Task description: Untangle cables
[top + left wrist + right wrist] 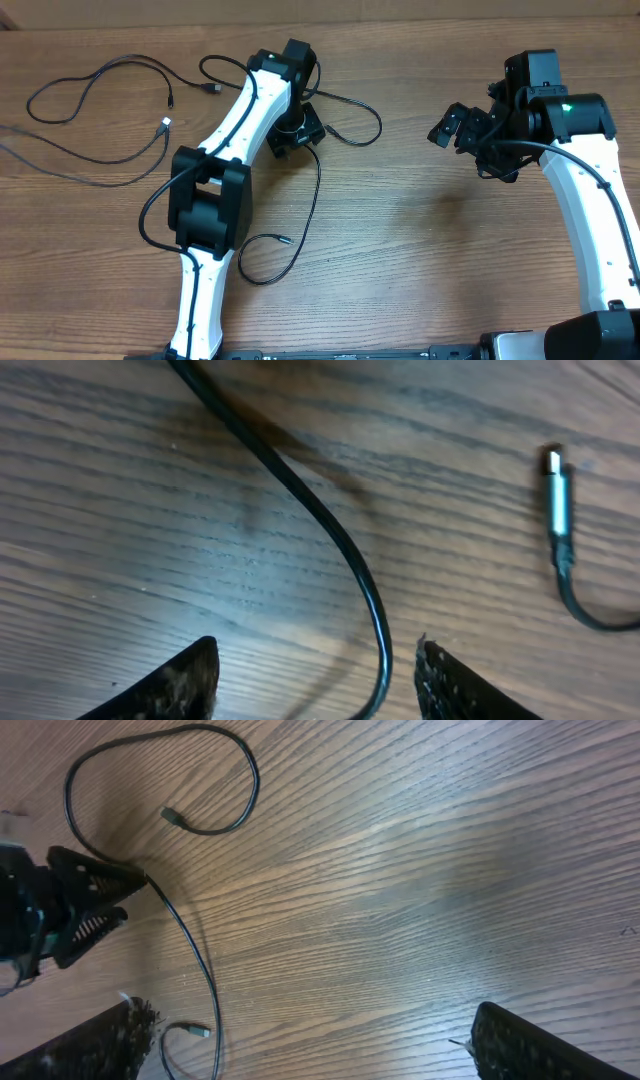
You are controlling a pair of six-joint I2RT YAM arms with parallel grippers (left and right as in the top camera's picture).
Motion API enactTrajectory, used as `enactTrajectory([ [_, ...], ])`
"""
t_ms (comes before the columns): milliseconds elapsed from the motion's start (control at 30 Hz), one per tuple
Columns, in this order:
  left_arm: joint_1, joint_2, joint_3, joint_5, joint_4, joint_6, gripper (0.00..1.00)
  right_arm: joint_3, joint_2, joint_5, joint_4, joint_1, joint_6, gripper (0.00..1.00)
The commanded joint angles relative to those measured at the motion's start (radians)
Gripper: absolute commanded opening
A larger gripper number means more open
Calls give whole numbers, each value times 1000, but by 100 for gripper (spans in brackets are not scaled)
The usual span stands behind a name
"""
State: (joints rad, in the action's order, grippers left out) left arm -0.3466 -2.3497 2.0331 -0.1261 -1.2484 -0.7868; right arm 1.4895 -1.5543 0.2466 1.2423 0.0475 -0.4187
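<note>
The cables (317, 190) lie loose on the table (420, 250). One strand (315, 510) runs from a loop near centre down to a curl at 7 o'clock, and the others sprawl toward 10 o'clock. That strand passes between the parted fingers of your left gripper (297, 132), ungripped, with a silvery plug (556, 500) at its 2 o'clock. Your left arm stretches forward, wrist down. Your right gripper (458, 128) hangs at 3 o'clock, spread wide, empty, well apart from the cables.

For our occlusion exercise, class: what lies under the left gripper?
Under the left gripper, between its open jaws, a thin black cable lies on the wooden table, a silvery plug nearby. In the overhead view the gripper covers that stretch.
</note>
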Motion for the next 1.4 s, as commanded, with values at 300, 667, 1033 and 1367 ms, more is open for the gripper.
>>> enactTrajectory([
  [300, -13, -27, -3, 108, 86, -129, 60, 3, 0, -10, -3, -3, -4, 100],
  [667, -21, -84, -3, 108, 79, -137, 40, 3, 0, -10, -3, -3, -4, 100],
  [1033, -15, -69, 25, 107, 10, -134, 4, 3, 0, -10, -3, -3, -4, 100],
  [1367, 11, 281, 328, 104, -156, 141, 4, 3, 0, -10, -3, -3, -4, 100],
])
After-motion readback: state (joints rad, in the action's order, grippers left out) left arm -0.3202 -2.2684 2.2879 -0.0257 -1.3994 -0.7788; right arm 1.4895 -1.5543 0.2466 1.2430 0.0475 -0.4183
